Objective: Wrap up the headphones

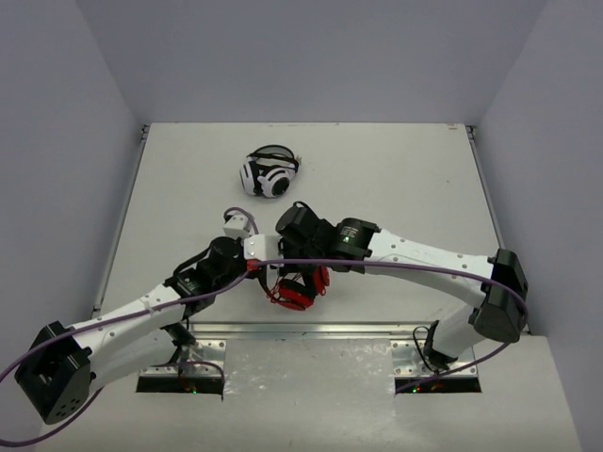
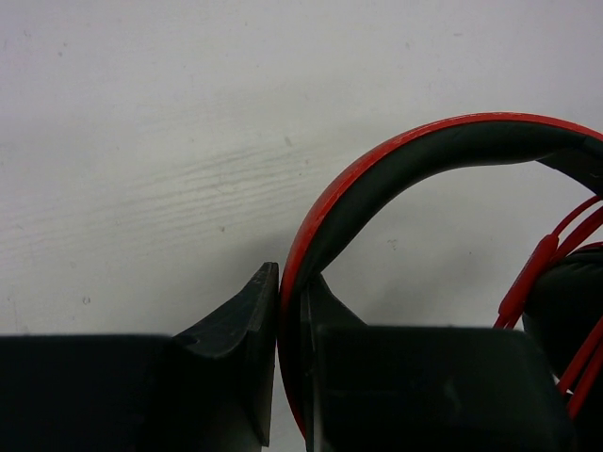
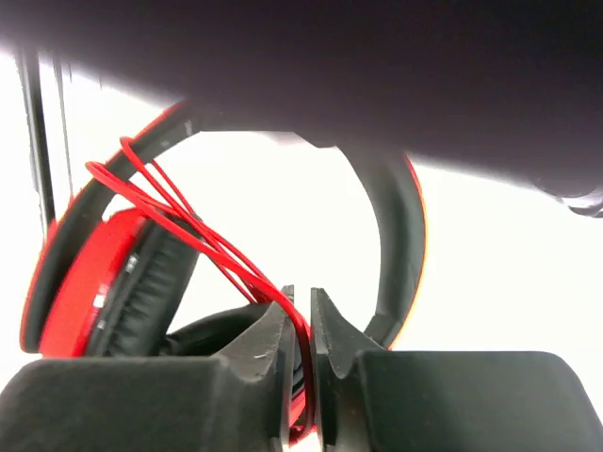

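The red headphones sit near the table's front edge, between my two arms. My left gripper is shut on the red-and-black headband; in the top view the left gripper is at the headphones' left side. My right gripper is shut on the thin red cord, which runs in several strands across a red ear cup with a black pad. In the top view the right gripper is just above the headphones, partly hiding them.
White-and-black headphones lie further back on the table, behind both grippers. Grey walls enclose the table on three sides. A purple cable hangs across the right arm.
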Motion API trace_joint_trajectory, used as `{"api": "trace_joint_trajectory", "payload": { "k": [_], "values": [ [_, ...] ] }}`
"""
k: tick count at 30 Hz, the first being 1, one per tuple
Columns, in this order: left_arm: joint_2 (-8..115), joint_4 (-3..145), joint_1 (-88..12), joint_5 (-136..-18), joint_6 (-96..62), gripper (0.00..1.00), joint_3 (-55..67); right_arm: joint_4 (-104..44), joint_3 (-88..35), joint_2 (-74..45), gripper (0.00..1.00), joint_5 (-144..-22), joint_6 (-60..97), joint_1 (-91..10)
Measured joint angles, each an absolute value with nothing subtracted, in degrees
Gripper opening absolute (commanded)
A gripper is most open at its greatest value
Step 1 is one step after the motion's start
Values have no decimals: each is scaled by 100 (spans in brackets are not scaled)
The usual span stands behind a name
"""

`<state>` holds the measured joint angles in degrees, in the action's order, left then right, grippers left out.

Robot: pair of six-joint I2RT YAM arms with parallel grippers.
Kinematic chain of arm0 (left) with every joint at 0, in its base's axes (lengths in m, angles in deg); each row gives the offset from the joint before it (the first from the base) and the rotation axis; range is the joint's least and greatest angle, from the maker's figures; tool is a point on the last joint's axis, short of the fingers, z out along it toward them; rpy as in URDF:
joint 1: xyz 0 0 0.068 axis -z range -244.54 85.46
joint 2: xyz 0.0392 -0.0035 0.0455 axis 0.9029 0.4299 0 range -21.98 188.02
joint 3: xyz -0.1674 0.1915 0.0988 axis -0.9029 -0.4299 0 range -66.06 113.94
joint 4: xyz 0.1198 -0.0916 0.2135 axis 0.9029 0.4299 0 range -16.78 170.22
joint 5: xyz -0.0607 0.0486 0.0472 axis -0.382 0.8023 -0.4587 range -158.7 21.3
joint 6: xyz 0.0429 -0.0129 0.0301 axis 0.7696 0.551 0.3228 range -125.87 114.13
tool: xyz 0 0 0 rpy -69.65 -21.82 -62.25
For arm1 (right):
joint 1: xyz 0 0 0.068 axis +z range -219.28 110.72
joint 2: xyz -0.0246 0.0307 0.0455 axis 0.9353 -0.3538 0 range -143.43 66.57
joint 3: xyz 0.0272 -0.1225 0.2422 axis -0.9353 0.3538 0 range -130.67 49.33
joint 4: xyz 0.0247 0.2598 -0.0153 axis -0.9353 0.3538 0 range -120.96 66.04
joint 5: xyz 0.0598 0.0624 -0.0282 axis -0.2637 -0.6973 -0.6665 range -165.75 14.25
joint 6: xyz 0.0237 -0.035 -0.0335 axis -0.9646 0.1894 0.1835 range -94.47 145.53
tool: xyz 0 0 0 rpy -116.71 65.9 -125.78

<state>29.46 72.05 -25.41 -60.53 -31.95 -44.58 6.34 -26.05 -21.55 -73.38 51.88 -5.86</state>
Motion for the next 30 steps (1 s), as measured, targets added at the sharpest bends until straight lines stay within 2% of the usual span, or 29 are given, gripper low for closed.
{"api": "trace_joint_trajectory", "payload": {
  "k": [2,7,11,16,25,30],
  "values": [
    [2938,7382,-2521,-6101,-3224,0,-4452,584,-2476,-2126,12,-7370,5166,-656],
    [2802,7791,-2517,-6171,-3357,0,-4393,512,-2417,-2028,2,-7576,5089,-894],
    [2791,8167,-2517,-6165,-3471,0,-4124,488,-2351,-1949,2,-7731,5059,-982],
    [2675,8720,-2512,-6071,-3490,0,-3905,291,-2117,-1892,10,-7792,4993,-1091],
    [2739,9865,-2506,-5625,-3477,0,-3110,-111,-1908,-1777,14,-7878,4925,-1235],
    [2901,10274,-2506,-5472,-3405,0,-2743,-255,-1879,-1774,21,-7878,4879,-1281]
  ]
}}
